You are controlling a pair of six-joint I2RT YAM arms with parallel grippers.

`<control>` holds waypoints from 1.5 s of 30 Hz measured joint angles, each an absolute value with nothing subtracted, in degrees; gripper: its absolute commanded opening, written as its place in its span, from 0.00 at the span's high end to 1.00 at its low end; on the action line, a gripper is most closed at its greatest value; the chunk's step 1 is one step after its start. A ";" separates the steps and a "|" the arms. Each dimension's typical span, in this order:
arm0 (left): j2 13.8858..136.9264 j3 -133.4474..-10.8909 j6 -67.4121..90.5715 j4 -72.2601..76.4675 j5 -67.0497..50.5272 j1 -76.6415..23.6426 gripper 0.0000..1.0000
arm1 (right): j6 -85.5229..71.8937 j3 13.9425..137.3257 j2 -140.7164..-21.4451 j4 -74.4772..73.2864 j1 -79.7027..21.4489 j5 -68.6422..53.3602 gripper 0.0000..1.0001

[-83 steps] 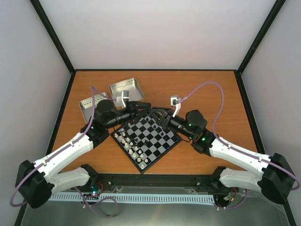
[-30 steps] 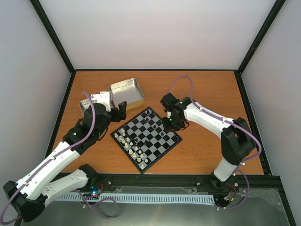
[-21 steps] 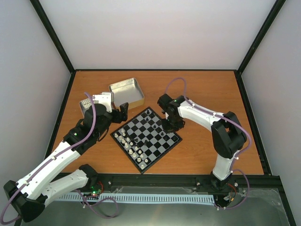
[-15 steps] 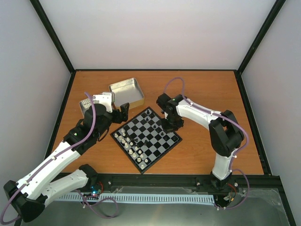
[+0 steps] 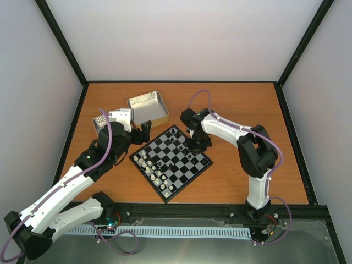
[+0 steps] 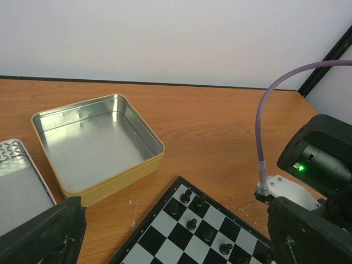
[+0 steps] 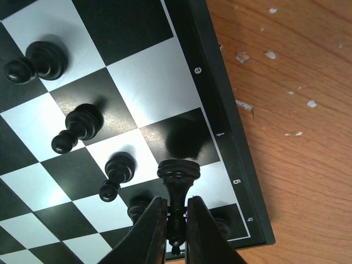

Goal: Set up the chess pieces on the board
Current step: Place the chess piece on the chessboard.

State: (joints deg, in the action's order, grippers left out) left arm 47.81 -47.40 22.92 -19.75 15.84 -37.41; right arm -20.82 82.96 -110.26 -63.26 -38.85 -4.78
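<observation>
Two silver tins sit on the table at the board's 10 and 11 o'clock. The dimpled tin is partly hidden by the left arm, and the open tin lies just beside it. The one board is turned like a diamond.

The left gripper hangs by the board's 10 o'clock edge with its fingers spread wide apart, gripping nothing. White pieces stand in two rows along the 7 o'clock edge, too small to count. Black pieces gather toward the 1 o'clock side; the left wrist view shows at least six.

The right gripper is over the 2 o'clock edge, its jaws pressed together on one wide-based black piece. That piece is above the squares beside rim letters f and g, and whether it touches the board cannot be told. Three black pawns stand in a diagonal line at its 10 o'clock. Two more dark pieces are half hidden behind the fingers.
</observation>
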 measured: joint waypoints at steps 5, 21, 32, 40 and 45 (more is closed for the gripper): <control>47.83 -47.40 22.92 -19.75 15.86 -37.41 0.09 | -20.75 83.00 -110.74 -63.40 -38.85 -4.34 0.91; 47.29 -47.37 22.92 -19.77 17.50 -37.41 0.08 | -20.64 83.33 -111.81 -62.54 -38.74 -3.46 0.82; 47.27 -47.35 22.92 -19.77 17.80 -37.41 0.08 | -20.88 83.33 -111.81 -61.41 -38.52 -3.53 0.76; 47.29 -47.35 22.92 -19.77 17.85 -37.41 0.08 | -21.76 83.44 -111.59 -60.55 -38.26 -2.39 0.64; 47.29 -47.35 22.92 -19.77 18.04 -37.41 0.08 | -22.28 83.07 -109.86 -58.87 -38.24 -1.63 0.64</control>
